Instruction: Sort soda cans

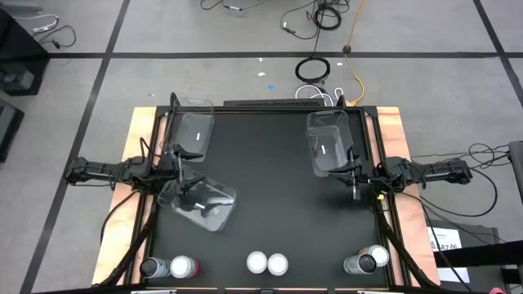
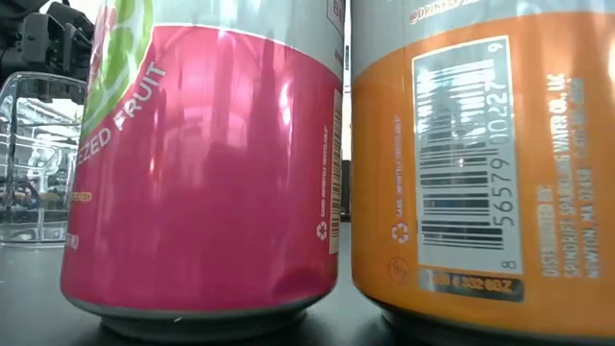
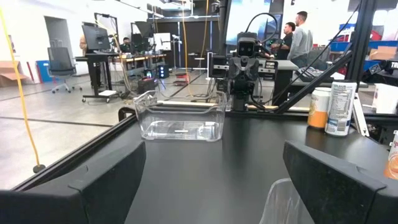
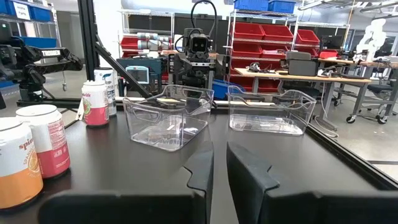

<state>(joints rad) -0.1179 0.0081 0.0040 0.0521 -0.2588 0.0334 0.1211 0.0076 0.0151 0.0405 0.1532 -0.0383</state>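
Observation:
Six soda cans stand upright in pairs along the table's near edge. At the left are a whitish-silver can (image 1: 155, 267) and a pink-red can (image 1: 183, 266). In the middle are a pink can (image 2: 202, 163) and an orange can (image 2: 480, 154). At the right are a whitish-silver can (image 1: 358, 265) and an orange can (image 1: 377, 258). My left gripper (image 3: 205, 186) hovers level at the table's left side, open, with nothing between its fingers. My right gripper (image 4: 219, 174) hovers level at the right side, shut and empty. Both are well away from the cans.
Three clear plastic bins stand on the black mat: one at the far left (image 1: 192, 131), one at the far right (image 1: 329, 143), and one turned askew (image 1: 200, 202) just in front of my left gripper. The mat's middle is bare. People stand in the room beyond.

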